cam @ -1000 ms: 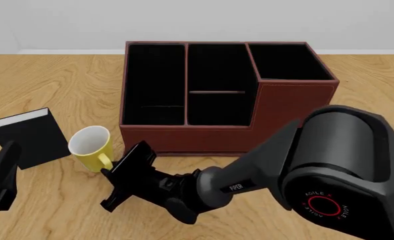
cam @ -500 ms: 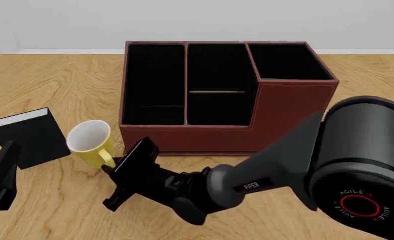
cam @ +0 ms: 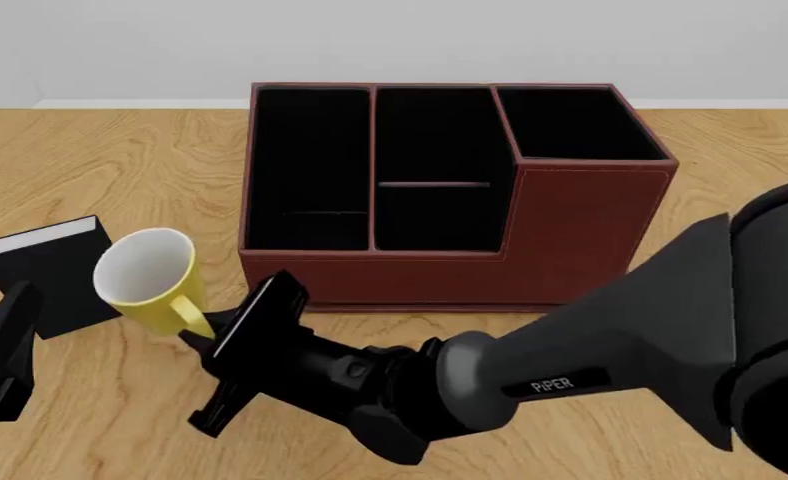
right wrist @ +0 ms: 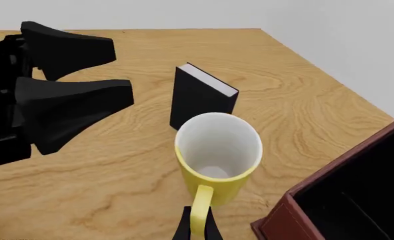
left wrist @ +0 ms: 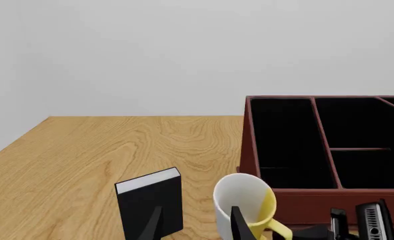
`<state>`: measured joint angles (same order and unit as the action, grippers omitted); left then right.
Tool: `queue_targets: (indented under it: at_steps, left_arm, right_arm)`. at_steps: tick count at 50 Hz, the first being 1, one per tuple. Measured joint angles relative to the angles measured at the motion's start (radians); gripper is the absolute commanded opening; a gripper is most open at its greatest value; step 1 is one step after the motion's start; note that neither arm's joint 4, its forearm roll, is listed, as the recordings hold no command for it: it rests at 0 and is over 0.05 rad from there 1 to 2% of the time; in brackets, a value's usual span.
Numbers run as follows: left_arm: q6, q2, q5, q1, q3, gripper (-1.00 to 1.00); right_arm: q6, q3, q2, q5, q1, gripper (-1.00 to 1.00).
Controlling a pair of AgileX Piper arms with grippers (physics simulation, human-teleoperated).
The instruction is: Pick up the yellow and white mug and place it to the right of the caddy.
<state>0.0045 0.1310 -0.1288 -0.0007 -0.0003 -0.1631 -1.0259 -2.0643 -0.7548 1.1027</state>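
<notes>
1. Right gripper (cam: 221,345) is clamped on the loop handle of the yellow and white mug (cam: 147,280); in the right wrist view the handle sits pinched between the two fingertips (right wrist: 182,227).
2. Mug is tilted, white opening facing up and toward the camera in the front view. Whether its base still touches the tabletop (cam: 114,170) can't be told.
3. Mug sits just left of the caddy's front-left corner, near it but not touching, between the caddy (cam: 554,215) and the black book (cam: 61,270).
4. Black book stands upright on the tabletop, white pages on top, just beside the mug on its left.
5. Left gripper (cam: 1,350) is at the front-left, low over the tabletop, fingers apart and holding nothing; the left wrist view shows the book and mug beyond its fingertips (left wrist: 153,225).
</notes>
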Motion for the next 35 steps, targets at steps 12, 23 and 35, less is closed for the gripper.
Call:
queue_targets:
  at_steps: [12,23,35]
  left_arm:
    - [0.000,0.000,0.000,0.000,0.000,1.00]
    - [0.000,0.000,0.000,0.000,0.000,1.00]
    - [0.000,0.000,0.000,0.000,0.000,1.00]
  right_arm:
    - [-0.021,0.025,0.048,0.007,0.010,-1.00]
    - [-0.038,0.050,0.097,0.017,0.016,-1.00]
    - [-0.054,0.077,0.159,0.026,0.016,-1.00]
